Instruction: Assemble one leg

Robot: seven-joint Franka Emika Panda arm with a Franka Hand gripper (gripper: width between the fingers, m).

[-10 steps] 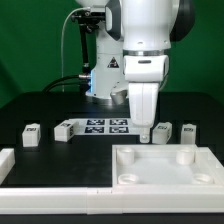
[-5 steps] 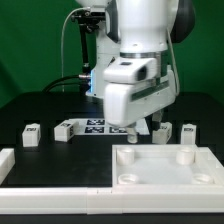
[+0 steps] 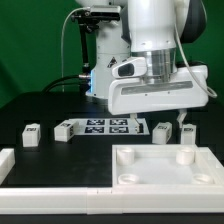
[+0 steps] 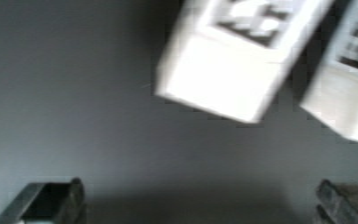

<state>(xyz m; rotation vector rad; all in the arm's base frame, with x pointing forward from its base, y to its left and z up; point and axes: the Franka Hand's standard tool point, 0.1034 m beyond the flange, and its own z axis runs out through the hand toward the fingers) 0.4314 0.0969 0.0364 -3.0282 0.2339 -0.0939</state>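
Several legs lie on the black table: two at the exterior view's left (image 3: pixel 31 134) (image 3: pixel 64 129) and two at its right (image 3: pixel 163 130) (image 3: pixel 187 131). My gripper (image 3: pixel 160 118) hangs broadside just above the two right legs, open and empty; one fingertip (image 3: pixel 181 118) shows above them. In the wrist view the gripper (image 4: pixel 201 200) has its jaws wide apart with nothing between them. Two blurred legs lie beyond it, one (image 4: pixel 229 55) closer to the middle, the other (image 4: pixel 345 90) at the edge. The white tabletop (image 3: pixel 165 175) lies in front.
The marker board (image 3: pixel 107 125) lies flat between the two pairs of legs. A low white L-shaped barrier (image 3: pixel 20 172) runs along the front left. The robot's base (image 3: pixel 100 70) stands at the back.
The hand has turned from end-on to broadside and shifted toward the exterior view's right, over the two right legs. The legs and tabletop have not moved.
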